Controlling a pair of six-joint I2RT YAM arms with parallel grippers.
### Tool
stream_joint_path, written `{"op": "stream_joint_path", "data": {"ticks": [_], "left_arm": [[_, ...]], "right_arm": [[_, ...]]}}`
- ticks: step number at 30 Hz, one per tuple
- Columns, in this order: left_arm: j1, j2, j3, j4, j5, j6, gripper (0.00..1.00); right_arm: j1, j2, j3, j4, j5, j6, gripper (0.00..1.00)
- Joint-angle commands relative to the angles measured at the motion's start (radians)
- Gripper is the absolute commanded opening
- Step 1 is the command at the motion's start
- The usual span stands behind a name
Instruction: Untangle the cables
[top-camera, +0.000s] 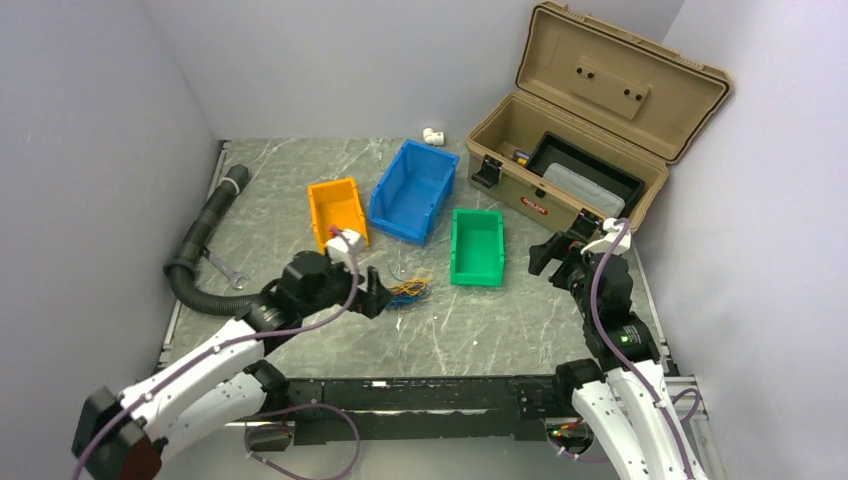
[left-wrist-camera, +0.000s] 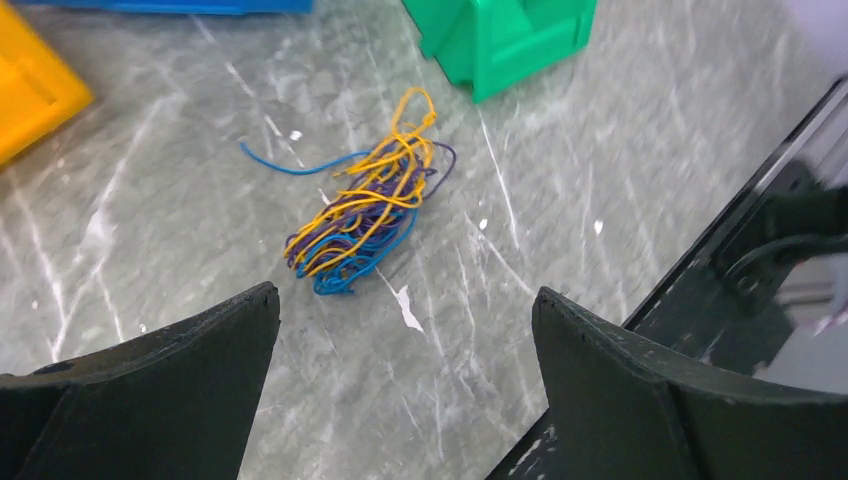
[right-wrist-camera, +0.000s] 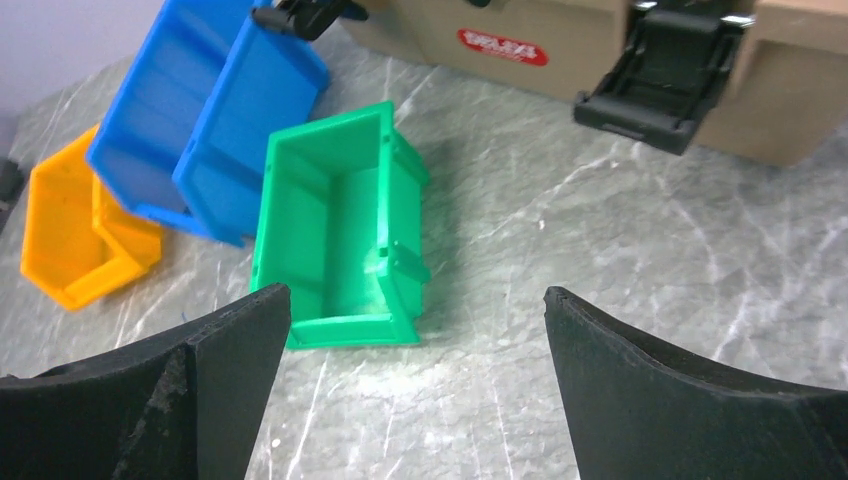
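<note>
Thin yellow-orange, blue and purple cables (left-wrist-camera: 365, 215) form one knotted clump at three o'clock of the left gripper (left-wrist-camera: 405, 298); it and the right gripper (right-wrist-camera: 418, 292) gape wide, empty.

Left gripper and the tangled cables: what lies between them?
Nothing: in the left wrist view, only bare tabletop lies between the open left gripper and the cables.

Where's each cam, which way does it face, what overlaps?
Top external: above and behind, looking down at the table; left arm, right arm show.
Left wrist: on that arm, aimed down at the cables; open left gripper shows.
Right wrist: aimed at the green bin and toolbox; open right gripper shows.
Shared: green bin, in all three.
</note>
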Motion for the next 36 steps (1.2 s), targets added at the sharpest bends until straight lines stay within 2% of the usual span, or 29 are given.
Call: {"op": "stream_joint_path", "data": {"ticks": [1, 3, 9, 11, 16, 19, 22, 29, 31, 33, 34, 36], "left_arm": [[-0.17, 0.134, 0.108, 0.014, -0.167, 0.19, 0.99], [-0.208, 0.165, 0.123, 0.037, -0.189, 0.263, 0.99], [-0.217, 0.232, 0.105, 0.157, -0.112, 0.376, 0.99], [-0.222, 0.266, 0.102, 0.189, -0.078, 0.387, 0.93], [-0.223, 0.347, 0.133, 0.203, -0.082, 0.443, 0.89], [-0.223, 0.409, 0.167, 0.197, -0.115, 0.459, 0.89], [-0.224, 0.473, 0.2, 0.201, -0.127, 0.449, 0.82], [-0.221, 0.637, 0.289, 0.161, -0.177, 0.439, 0.81], [-0.221, 0.662, 0.297, 0.157, -0.171, 0.44, 0.78], [-0.221, 0.676, 0.298, 0.162, -0.152, 0.445, 0.61], [-0.221, 0.681, 0.298, 0.163, -0.152, 0.446, 0.56], [-0.222, 0.696, 0.302, 0.163, -0.181, 0.439, 0.57]], "right_arm": [[0.002, 0.021, -0.031, 0.083, -0.172, -0.055, 1.0], [0.002, 0.031, -0.05, 0.116, -0.239, -0.067, 1.0], [0.002, 0.075, -0.058, 0.147, -0.358, -0.087, 1.0], [0.002, 0.086, -0.053, 0.145, -0.375, -0.093, 1.0], [0.002, 0.085, -0.064, 0.167, -0.398, -0.091, 0.99], [0.002, 0.09, -0.06, 0.171, -0.417, -0.094, 0.99], [0.002, 0.093, -0.054, 0.171, -0.422, -0.094, 0.99], [0.002, 0.085, -0.052, 0.16, -0.42, -0.098, 0.99], [0.001, 0.086, -0.055, 0.162, -0.42, -0.095, 0.99], [0.001, 0.091, -0.062, 0.165, -0.427, -0.093, 0.99], [0.003, 0.095, -0.065, 0.168, -0.433, -0.091, 0.99], [0.003, 0.103, -0.073, 0.173, -0.444, -0.092, 0.98]]}}
